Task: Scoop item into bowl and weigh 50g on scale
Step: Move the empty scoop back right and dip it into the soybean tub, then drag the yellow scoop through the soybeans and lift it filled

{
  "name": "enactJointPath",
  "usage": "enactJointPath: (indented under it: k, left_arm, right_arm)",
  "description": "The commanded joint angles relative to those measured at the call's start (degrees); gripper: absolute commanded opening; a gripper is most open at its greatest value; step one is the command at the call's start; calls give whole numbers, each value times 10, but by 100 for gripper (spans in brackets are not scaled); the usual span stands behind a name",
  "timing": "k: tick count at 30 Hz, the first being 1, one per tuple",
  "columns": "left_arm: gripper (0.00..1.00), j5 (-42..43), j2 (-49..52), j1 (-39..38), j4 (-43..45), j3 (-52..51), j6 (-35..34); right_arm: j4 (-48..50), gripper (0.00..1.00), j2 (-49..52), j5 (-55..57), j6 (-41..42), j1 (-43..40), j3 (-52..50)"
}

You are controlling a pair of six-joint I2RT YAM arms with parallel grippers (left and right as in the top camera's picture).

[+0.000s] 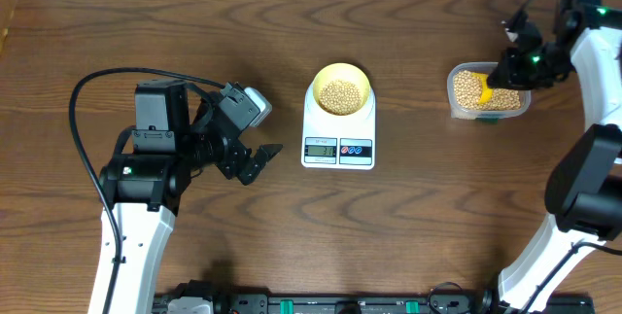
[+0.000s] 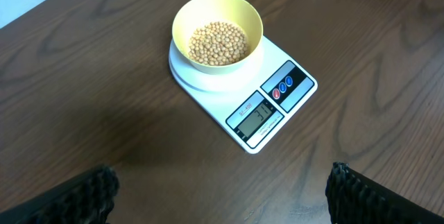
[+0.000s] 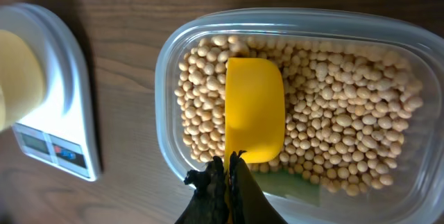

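Scoop point(image 3: 254, 109), yellow, pinched at its handle end by right gripper point(image 3: 227, 172), cup resting on soybeans point(image 3: 347, 113) in clear tub point(image 3: 166, 64); bowl point(image 1: 362, 79) on scale point(image 1: 338, 149) lies at tub's 9 o'clock overhead; left gripper point(image 1: 260, 158) spread wide, beside scale.

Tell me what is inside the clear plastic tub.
Tan beans fill the tub, with a yellow scoop on them, held by the right gripper. Whatever lies under the scoop, and most of the tub's floor, is hidden.

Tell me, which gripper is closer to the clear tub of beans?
Right. The right gripper is directly over the tub, shut on the yellow scoop; the left gripper hangs open far off, beyond the scale.
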Motion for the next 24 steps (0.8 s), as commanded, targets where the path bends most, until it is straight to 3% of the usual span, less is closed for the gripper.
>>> enactJointPath:
  k: [1, 24]
  left_arm:
    - [98, 7, 2, 2, 0, -1, 3]
    - [98, 7, 2, 2, 0, -1, 3]
  right_arm:
    - [-5, 1, -6, -71, 12, -28, -4]
    - [-54, 1, -6, -246, -28, -174, -4]
